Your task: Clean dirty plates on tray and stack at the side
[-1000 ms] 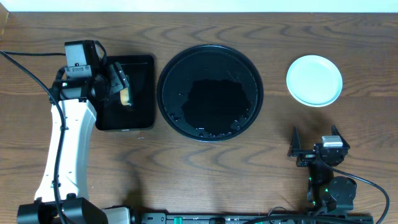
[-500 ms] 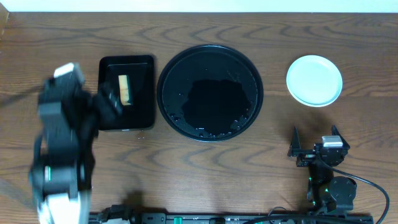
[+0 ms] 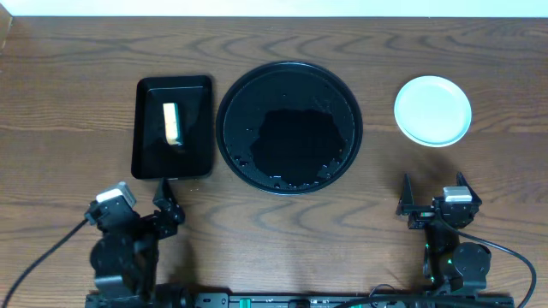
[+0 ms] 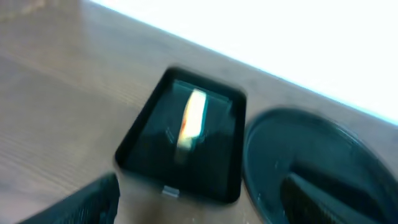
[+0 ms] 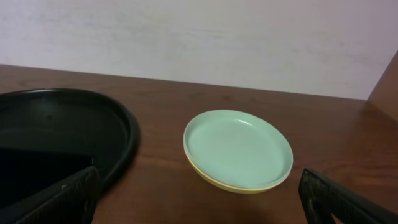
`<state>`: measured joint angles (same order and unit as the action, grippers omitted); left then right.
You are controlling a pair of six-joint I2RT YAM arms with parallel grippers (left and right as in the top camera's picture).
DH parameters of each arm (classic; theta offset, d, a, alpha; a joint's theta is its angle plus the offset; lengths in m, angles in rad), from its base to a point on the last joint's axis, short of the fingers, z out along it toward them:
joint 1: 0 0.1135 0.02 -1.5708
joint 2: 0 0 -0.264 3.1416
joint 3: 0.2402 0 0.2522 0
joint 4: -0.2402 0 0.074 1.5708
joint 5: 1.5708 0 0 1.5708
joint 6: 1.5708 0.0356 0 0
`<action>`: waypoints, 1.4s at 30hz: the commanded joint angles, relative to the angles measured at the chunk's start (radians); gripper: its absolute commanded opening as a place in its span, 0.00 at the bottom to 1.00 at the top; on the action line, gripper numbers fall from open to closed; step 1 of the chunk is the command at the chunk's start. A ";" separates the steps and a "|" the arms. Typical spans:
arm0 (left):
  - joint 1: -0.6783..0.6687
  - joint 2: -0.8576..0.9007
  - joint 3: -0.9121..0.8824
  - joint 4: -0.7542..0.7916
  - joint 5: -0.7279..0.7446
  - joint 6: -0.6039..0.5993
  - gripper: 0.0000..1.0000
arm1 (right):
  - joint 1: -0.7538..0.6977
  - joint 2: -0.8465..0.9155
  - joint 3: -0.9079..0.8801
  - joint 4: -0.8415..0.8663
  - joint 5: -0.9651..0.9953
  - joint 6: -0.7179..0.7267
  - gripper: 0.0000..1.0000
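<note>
Desk [image 3: 274,248]: dark brown wood grain, carrying everything in the overhead view.
Round tray [image 3: 289,127]: large, glossy black, raised rim, at the centre of the frame; small bright glints are scattered over its surface.
Plates [image 3: 432,110]: stacked at the upper right of the overhead frame, on the bare desk, well apart from the round tray. The right wrist view shows a pale mint plate on top and a pale yellow edge beneath it; whether another lies in between cannot be told.
Rectangular tray [image 3: 193,128]: smaller, black, just beside the round tray on its left, upper left of centre.
Sponge [image 3: 173,124]: yellowish strip lying lengthwise inside the rectangular tray.
Left hand [image 3: 141,214]: low at the lower left of the overhead frame, below the rectangular tray. Its own camera is blurred, but two dark fingers [image 4: 84,202] sit far apart at the bottom, so it looks spread, with nothing between them.
Right hand [image 3: 434,198]: lower right, below the plates, fingers [image 5: 65,199] spread wide and touching nothing.
</note>
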<state>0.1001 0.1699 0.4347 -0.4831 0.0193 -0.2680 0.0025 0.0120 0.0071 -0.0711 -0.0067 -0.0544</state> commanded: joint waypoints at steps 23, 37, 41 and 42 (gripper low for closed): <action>-0.060 -0.168 -0.431 0.500 -0.010 -0.052 0.83 | 0.010 -0.007 -0.002 -0.004 0.002 0.016 0.99; -0.060 -0.163 -0.431 0.412 -0.013 0.058 0.83 | 0.010 -0.007 -0.002 -0.004 0.002 0.016 0.99; -0.060 -0.163 -0.431 0.412 -0.013 0.058 0.83 | 0.010 -0.007 -0.002 -0.004 0.002 0.016 0.99; -0.060 -0.163 -0.431 0.412 -0.013 0.058 0.83 | 0.010 -0.007 -0.002 -0.004 0.002 0.016 0.99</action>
<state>0.0437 0.0109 0.0147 -0.0231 0.0235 -0.2306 0.0025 0.0116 0.0071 -0.0708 -0.0063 -0.0544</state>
